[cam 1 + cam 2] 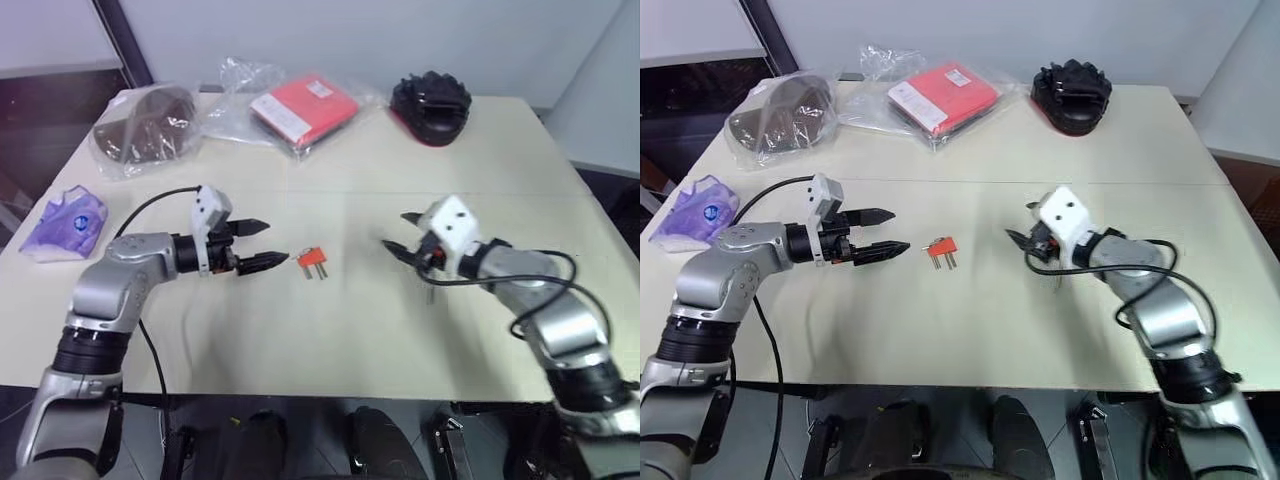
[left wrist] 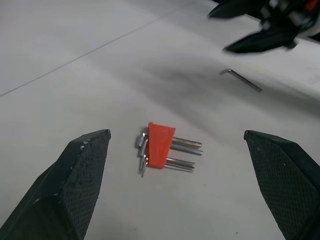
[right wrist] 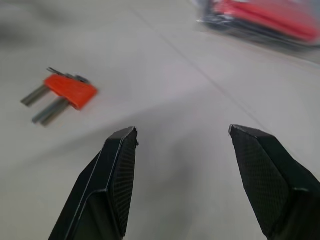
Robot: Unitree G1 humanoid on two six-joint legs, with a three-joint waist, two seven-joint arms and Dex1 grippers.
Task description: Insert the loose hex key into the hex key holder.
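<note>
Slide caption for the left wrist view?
Open left gripper frames orange plastic hex key holder; thin grey L-shaped loose hex key lies beyond.

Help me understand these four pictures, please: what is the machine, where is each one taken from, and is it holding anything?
It is a humanoid robot with two arms, each ending in a gripper of two black fingers. Two pictures come from its head, looking down at a table; the other two come from cameras on its wrists. The left gripper and right gripper are both open and hold nothing. Between them lies the hex key holder, a small orange block with metal prongs. The loose hex key lies on the table near the right gripper. Farther back sit a red packet in plastic and other bagged items.
</note>
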